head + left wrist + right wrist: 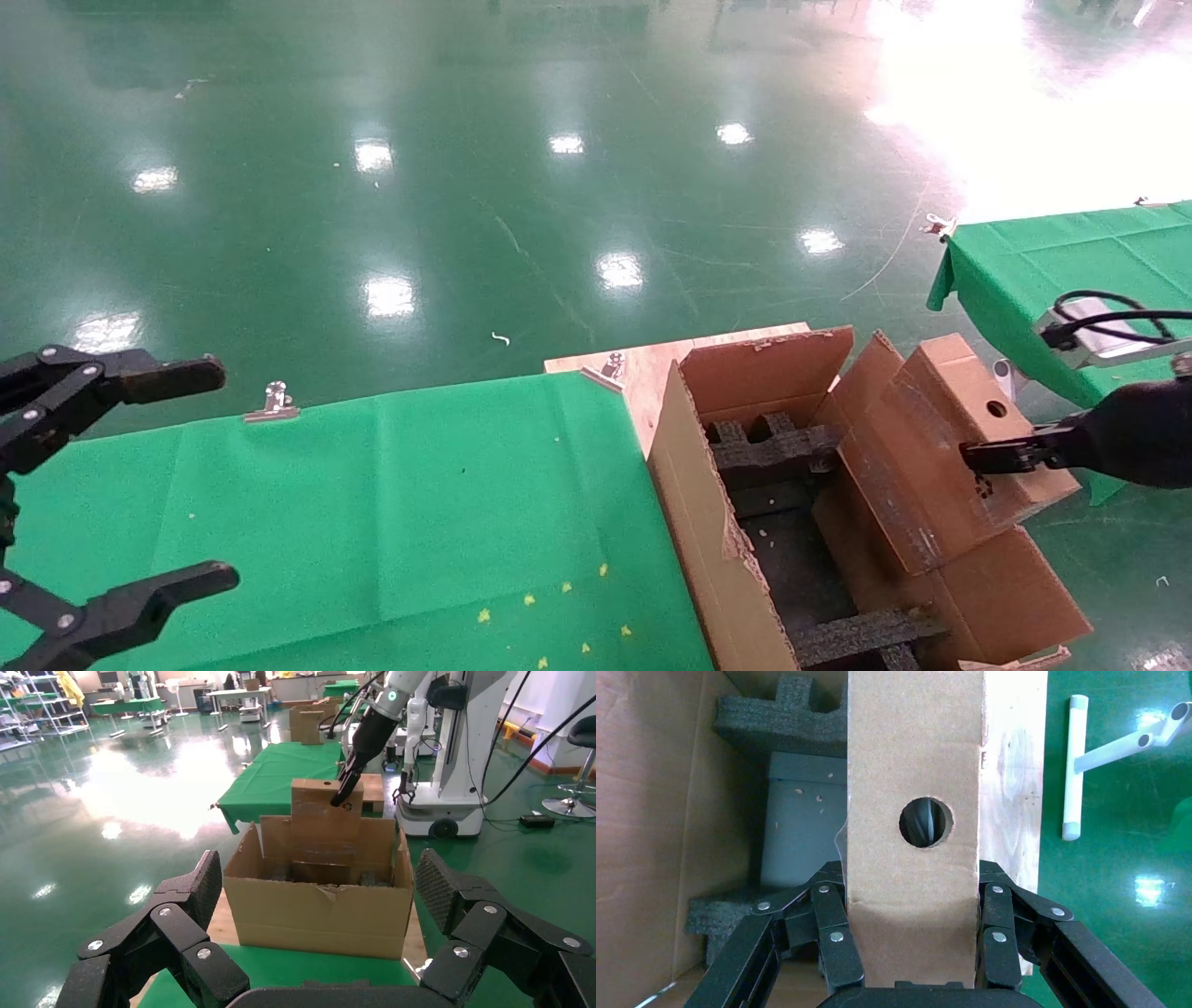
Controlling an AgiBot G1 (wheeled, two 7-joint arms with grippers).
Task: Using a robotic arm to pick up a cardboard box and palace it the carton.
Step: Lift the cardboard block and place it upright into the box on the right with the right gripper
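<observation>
The small cardboard box [941,438] with a round hole is held tilted over the right side of the large carton [694,522]. My right gripper [978,458] is shut on its sides, white arm behind. In the right wrist view the fingers [831,931] clamp the box [912,755] on both sides, my right gripper [912,903] centred on it, with black foam [782,713] and the carton's grey inside below. My left gripper [222,475] is open and empty over the green table at the left. The left wrist view shows the carton [323,913] and the held box [327,797] above its far edge.
The carton stands on a wooden board [643,368] beside the green-clothed table [372,503]. A metal clip [272,403] holds the cloth's far edge. A second green table [1071,252] stands at the right. A white stand [1074,762] is on the floor beside the board.
</observation>
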